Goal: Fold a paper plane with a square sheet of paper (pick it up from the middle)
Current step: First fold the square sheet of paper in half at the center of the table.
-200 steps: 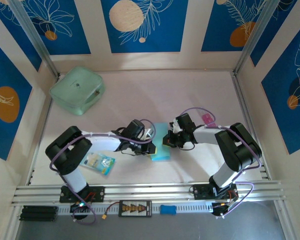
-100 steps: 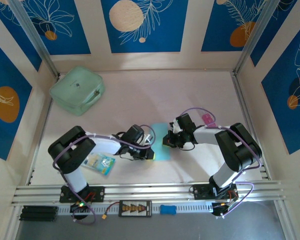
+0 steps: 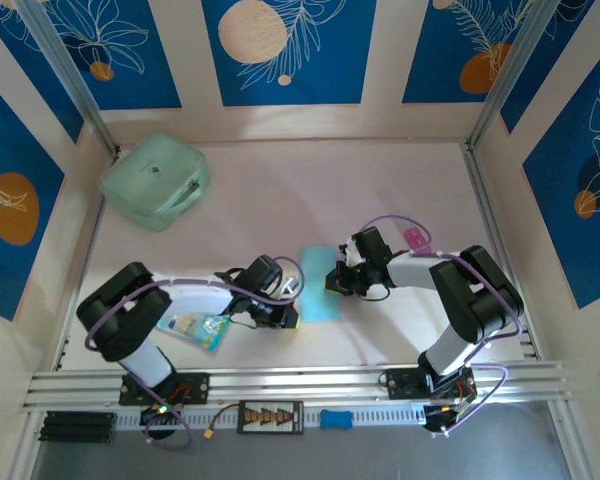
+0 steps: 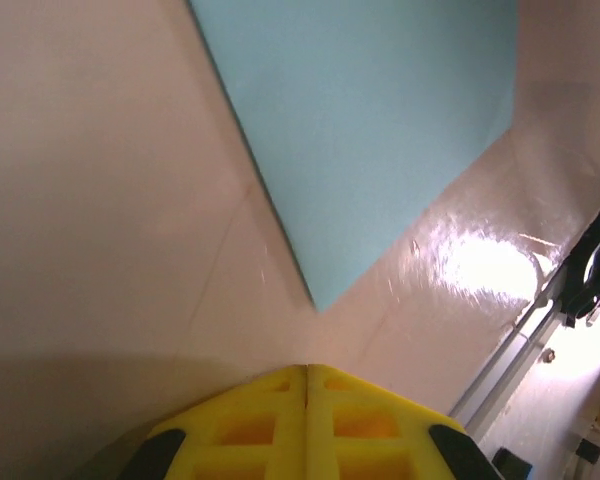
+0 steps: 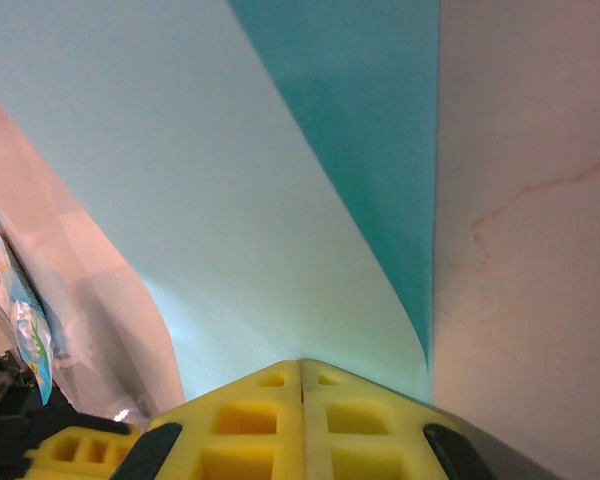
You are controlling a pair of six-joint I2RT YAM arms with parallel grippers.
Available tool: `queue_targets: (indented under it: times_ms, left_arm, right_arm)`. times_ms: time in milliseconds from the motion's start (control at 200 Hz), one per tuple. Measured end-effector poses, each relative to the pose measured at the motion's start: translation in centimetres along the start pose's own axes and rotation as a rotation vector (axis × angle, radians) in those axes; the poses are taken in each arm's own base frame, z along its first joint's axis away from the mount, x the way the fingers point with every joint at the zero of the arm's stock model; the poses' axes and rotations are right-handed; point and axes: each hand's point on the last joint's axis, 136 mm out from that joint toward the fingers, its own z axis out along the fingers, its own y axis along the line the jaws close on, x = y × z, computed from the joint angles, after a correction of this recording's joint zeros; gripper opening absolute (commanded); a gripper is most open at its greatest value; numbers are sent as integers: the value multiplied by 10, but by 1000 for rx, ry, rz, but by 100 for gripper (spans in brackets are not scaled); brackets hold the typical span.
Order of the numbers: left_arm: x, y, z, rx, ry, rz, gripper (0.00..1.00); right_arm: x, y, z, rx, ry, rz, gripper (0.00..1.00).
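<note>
Since the square sheet of paper point(image 3: 318, 283) lies flat on the tabletop point(image 3: 380, 190) between the two arms, doubled into a narrow rectangle by the look of it, your job now is probably to set that crease. Your right tool point(image 3: 332, 282) has its fingers pressed together, with the tip down on the upper layer at the sheet's right side. Whether a layer is caught between the fingers, you cannot tell. In the right wrist view that layer bows up off the darker one beneath. Hold it down there and press along the fold rather than across it, or the layers may skew.

Your left tool point(image 3: 288, 312) is also pressed together and holds nothing. It sits just short of the sheet's near left corner, apart from it. Bring it onto that corner low and slow, because a sideways nudge would likely slide paper this thin.

Room is generous beyond the sheet, toward the back wall. Close by, mind the printed packet point(image 3: 193, 327) beside the left arm and the rails point(image 3: 300, 380) at the near edge. The green pouch point(image 3: 153, 180) is well apart.
</note>
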Motion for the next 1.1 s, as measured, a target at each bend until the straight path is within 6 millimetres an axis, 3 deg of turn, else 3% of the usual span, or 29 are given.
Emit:
queue_targets:
  times_ms: [110, 270, 440, 555, 805, 920, 1100]
  left_arm:
    - [-11, -10, -22, -21, -72, 51, 0]
    - [-49, -20, -39, -5, -163, 64, 0]
    - [-93, -15, -26, -7, -182, 37, 0]
    - [-111, -11, -15, 3, -181, 22, 0]
    - [-120, 2, -4, 20, -171, 4, 0]
    - [-116, 18, 7, 20, -156, -18, 0]
    - [-116, 18, 5, 62, -162, -12, 0]
  right_arm:
    - [1, 2, 1, -10, 14, -23, 0]
    - [0, 4, 3, -19, 32, -45, 0]
    - [0, 4, 3, -18, 37, -49, 0]
    - [1, 4, 3, -18, 37, -48, 0]
    - [0, 4, 3, -17, 38, -47, 0]
    - [0, 4, 3, -16, 37, -47, 0]
    - [1, 4, 3, -15, 37, -47, 0]
